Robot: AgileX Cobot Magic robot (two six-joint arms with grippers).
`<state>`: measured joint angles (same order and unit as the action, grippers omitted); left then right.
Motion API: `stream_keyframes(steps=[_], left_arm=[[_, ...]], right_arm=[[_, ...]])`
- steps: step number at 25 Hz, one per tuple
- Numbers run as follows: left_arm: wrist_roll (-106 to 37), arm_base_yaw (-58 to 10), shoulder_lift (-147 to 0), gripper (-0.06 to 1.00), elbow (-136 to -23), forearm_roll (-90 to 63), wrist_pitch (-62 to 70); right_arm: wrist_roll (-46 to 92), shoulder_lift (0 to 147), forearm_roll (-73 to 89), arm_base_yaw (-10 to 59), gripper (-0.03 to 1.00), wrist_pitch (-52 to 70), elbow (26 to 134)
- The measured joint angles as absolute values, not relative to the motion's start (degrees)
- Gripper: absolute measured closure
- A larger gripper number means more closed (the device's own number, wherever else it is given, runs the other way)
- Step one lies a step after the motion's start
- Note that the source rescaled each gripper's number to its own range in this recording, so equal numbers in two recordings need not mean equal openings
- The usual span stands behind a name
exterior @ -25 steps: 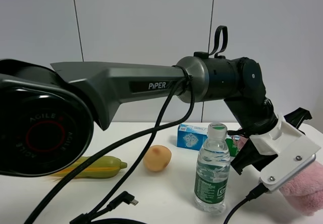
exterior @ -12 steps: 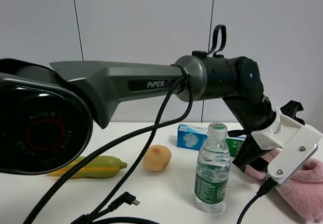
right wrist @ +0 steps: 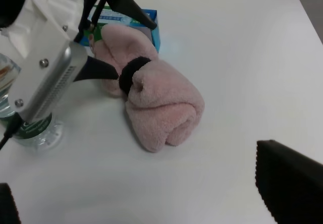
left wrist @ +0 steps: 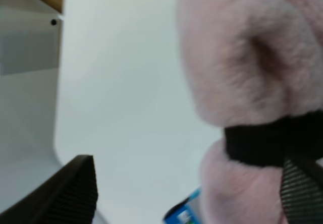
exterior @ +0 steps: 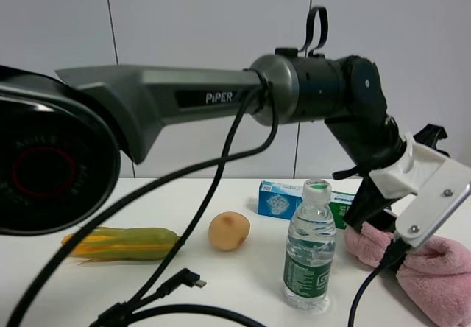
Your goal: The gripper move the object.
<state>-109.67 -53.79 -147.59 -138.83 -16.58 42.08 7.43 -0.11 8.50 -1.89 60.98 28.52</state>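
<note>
The pink fluffy rolled towel (exterior: pixel 434 275) lies on the white table at the right, with its black band (right wrist: pixel 132 72) around the middle. My left gripper (exterior: pixel 368 213), below the white block (exterior: pixel 423 187), reaches across to it. In the right wrist view its black fingers (right wrist: pixel 103 68) stand apart on either side of the towel's (right wrist: pixel 161 108) boxward end, one touching the band. In the left wrist view the towel (left wrist: pixel 247 57) fills the right side, and one finger (left wrist: pixel 68 193) stands well clear of it. My right gripper (right wrist: pixel 151 204) is open and held off to the side of the towel.
A water bottle (exterior: pixel 309 246) stands just left of the towel. A blue box (exterior: pixel 280 197) and a green box (exterior: pixel 340 213) lie behind it. A tan potato (exterior: pixel 229 230) and a corn cob (exterior: pixel 125 242) lie further left, and a black cable plug (exterior: pixel 188 277) hangs from my arm.
My left wrist has risen, taking the white block up off the towel. More of the towel shows now, lying flat on the table.
</note>
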Motion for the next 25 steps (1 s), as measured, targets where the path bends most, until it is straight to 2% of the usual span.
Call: stream_keyframes(steps=[6,13,19,25], left_arm=[[-90.0,-52.6,-137.8,0.19,-138.8,-12.1,45.9],[-50.5,-46.5,-125.0,0.19,-138.8,2.4,57.5],[-24.1,-37.8,-111.2,0.19,-135.5,9.4,67.1],[-13.1,-24.0,-96.1,0.19,-124.6,11.1,69.3]], right_arm=[[7.4,-0.1,8.5,-1.9,-0.03,61.0,28.5],[7.4,-0.1,8.5,-1.9,-0.03,61.0,28.5],[7.4,-0.1,8.5,-1.9,-0.03,61.0,28.5],[7.4,-0.1,8.5,-1.9,-0.03,61.0,28.5]])
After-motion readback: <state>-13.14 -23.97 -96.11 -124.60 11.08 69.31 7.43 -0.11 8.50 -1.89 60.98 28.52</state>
